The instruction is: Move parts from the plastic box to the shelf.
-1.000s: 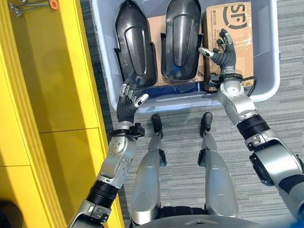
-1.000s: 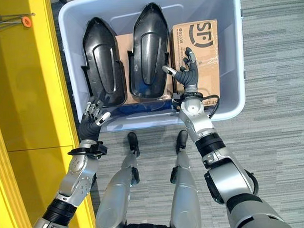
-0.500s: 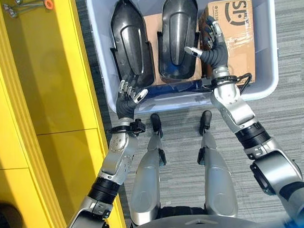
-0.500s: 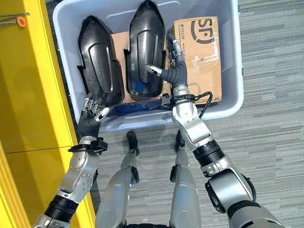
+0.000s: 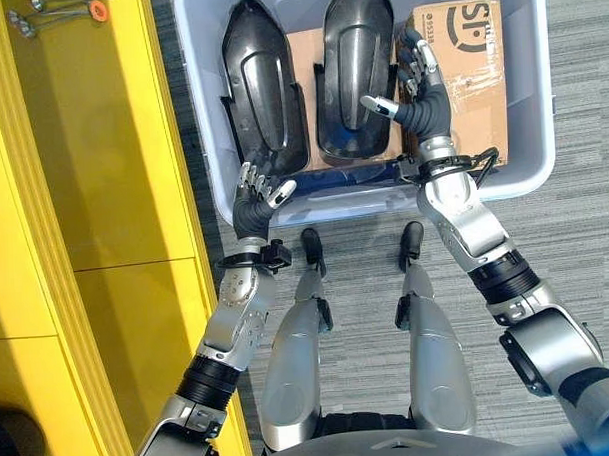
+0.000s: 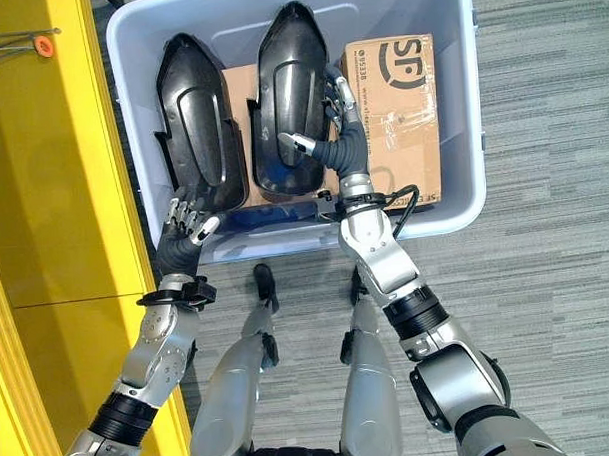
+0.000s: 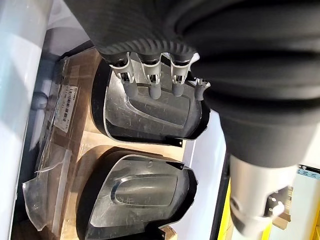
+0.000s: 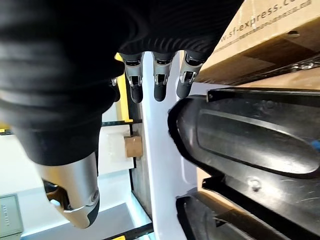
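A pale grey plastic box [image 5: 537,130] stands on the carpet in front of me. Two black moulded parts stand side by side in it, the left part [image 5: 264,79] and the right part [image 5: 351,66]. My left hand [image 5: 252,200] hovers at the box's near rim, just short of the left part [image 7: 150,115], fingers [image 7: 152,85] straight and holding nothing. My right hand [image 5: 420,99] is open above the box, between the right part [image 8: 250,135] and a cardboard carton [image 5: 468,52], its thumb pointing at the part's near end. A yellow shelf [image 5: 92,145] runs along the left.
A flat brown cardboard sheet [image 5: 308,48] lies under the parts. Small metal tools with an orange piece [image 5: 97,7] lie on the shelf's far end. Grey striped carpet [image 5: 575,239] surrounds the box to the right and near side.
My right hand has moved left and higher above the box, from over the carton to beside the right black part. The left hand has hardly moved.
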`<state>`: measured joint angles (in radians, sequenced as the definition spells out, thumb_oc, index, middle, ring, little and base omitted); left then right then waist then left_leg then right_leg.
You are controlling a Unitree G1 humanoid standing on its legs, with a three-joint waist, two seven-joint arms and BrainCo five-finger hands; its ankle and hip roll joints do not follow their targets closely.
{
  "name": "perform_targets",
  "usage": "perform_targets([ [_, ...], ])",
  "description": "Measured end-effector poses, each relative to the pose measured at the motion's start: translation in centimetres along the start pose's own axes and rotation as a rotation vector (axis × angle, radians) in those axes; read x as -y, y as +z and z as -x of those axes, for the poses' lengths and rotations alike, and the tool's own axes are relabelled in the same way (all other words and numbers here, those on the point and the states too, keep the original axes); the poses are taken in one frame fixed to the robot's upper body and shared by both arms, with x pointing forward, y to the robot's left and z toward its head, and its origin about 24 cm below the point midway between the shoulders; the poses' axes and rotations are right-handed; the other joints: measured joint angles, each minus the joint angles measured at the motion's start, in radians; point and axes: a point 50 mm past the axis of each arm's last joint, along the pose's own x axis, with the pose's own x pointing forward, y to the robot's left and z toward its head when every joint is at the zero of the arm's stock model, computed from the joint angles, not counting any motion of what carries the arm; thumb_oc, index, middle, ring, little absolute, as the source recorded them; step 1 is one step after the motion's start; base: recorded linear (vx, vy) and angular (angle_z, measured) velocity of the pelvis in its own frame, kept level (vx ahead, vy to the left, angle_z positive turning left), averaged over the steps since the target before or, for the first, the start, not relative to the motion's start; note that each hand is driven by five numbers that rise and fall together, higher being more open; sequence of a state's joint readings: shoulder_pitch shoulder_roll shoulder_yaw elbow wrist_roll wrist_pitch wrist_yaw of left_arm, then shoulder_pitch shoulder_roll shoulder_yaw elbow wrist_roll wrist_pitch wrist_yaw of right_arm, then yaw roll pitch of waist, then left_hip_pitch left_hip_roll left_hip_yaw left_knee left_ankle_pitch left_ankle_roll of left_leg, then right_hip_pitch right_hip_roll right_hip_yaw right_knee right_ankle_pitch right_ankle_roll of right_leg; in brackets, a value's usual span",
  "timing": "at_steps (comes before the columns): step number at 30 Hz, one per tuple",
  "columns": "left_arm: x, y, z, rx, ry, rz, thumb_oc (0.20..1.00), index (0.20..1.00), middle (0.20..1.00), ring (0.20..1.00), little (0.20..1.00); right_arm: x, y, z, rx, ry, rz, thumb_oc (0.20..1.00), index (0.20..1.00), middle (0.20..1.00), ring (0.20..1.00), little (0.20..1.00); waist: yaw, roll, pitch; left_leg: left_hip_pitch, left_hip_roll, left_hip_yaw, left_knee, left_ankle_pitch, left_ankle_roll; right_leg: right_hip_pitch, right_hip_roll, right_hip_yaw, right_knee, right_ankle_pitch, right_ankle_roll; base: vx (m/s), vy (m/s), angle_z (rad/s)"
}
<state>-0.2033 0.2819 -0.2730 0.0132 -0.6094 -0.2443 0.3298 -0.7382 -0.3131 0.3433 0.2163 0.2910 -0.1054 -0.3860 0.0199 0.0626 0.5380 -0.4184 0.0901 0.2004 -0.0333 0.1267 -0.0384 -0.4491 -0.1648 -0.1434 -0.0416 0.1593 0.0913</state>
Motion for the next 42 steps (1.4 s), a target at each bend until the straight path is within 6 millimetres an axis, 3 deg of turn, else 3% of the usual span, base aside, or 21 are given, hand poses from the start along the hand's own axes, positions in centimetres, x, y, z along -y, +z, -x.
perform_targets([
  [11, 0.0, 0.0, 0.0, -0.001, 0.004, 0.001, 1.0, 1.0, 1.0, 1.0, 1.0, 2.0, -5.3, 0.5, -0.231, -0.124, 0.061, 1.0, 1.0, 1.0, 1.0, 1.0, 0.017, 0.0, 0.0, -0.033, -0.004, -0.002, 0.0, 0.007, 0.003, -0.035, -0.005, -0.002, 0.008, 0.001, 0.0, 0.0, 0.0, 0.0],
  [23, 0.8, -0.4, 0.2, -0.013, -0.037, 0.002, 1.0, 1.0, 1.0, 1.0, 1.0, 4.0, -7.5, -0.9, -0.366, -0.229, 0.124, 1.0, 1.0, 1.0, 1.0, 1.0, 0.033, 0.003, -0.001, -0.065, -0.011, -0.002, 0.001, 0.01, 0.006, -0.072, -0.011, 0.002, 0.016, 0.002, 0.002, 0.0, 0.0, 0.0],
  [30, 1.2, -0.3, 0.2, 0.001, -0.059, 0.009, 1.0, 1.0, 1.0, 1.0, 1.0, 5.0, -6.8, -3.0, -0.391, -0.28, 0.169, 1.0, 1.0, 1.0, 1.0, 1.0, 0.055, 0.017, 0.005, -0.092, -0.017, 0.001, 0.0, 0.014, 0.012, -0.106, -0.018, 0.007, 0.024, 0.004, 0.004, 0.0, 0.0, 0.0],
  [37, 1.8, 0.4, -0.3, 0.035, -0.084, 0.017, 1.0, 1.0, 1.0, 1.0, 1.0, 5.4, -4.7, -4.9, -0.342, -0.297, 0.176, 1.0, 1.0, 1.0, 1.0, 1.0, 0.057, 0.02, 0.005, -0.15, -0.022, -0.006, 0.004, 0.025, 0.018, -0.169, -0.023, 0.006, 0.048, 0.004, 0.005, 0.0, -0.002, 0.02],
  [42, 2.1, 0.6, -0.6, 0.045, -0.1, 0.012, 1.0, 1.0, 1.0, 1.0, 1.0, 6.6, -4.4, -5.3, -0.342, -0.326, 0.203, 1.0, 1.0, 1.0, 1.0, 1.0, 0.072, 0.02, 0.006, -0.16, -0.025, -0.018, 0.005, 0.031, 0.02, -0.176, -0.028, 0.0, 0.058, 0.002, 0.007, 0.01, 0.002, 0.05],
])
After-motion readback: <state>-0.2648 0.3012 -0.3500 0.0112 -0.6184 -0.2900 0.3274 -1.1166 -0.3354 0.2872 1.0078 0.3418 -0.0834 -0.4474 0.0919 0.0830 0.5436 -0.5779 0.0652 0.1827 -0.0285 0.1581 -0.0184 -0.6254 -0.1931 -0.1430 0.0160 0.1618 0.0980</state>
